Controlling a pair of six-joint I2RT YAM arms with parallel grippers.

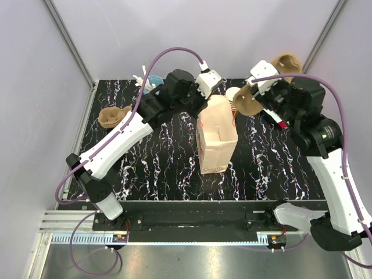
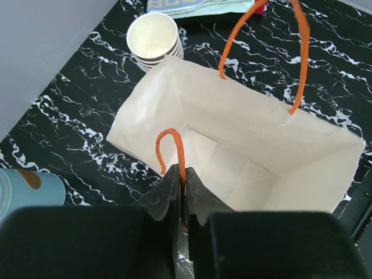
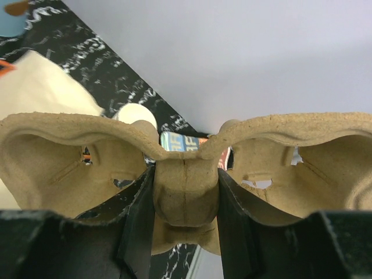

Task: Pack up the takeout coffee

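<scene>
A tan paper bag point(image 1: 218, 136) stands open in the middle of the table; its inside point(image 2: 244, 168) is empty. My left gripper point(image 2: 185, 174) is shut on the bag's near orange handle point(image 2: 168, 136), at the bag's back rim in the top view point(image 1: 204, 102). My right gripper point(image 3: 186, 192) is shut on the middle ridge of a brown pulp cup carrier point(image 3: 186, 186) and holds it in the air behind and right of the bag point(image 1: 264, 87). Its cup holes are empty. The single takeout coffee cup is not in view.
A stack of nested ribbed cups point(image 2: 154, 38) stands just behind the bag point(image 1: 232, 93). A light-blue cup point(image 1: 154, 81) with white utensils is at the back left. A second pulp carrier point(image 1: 113, 116) lies at the left. A printed packet point(image 2: 192, 6) lies at the back.
</scene>
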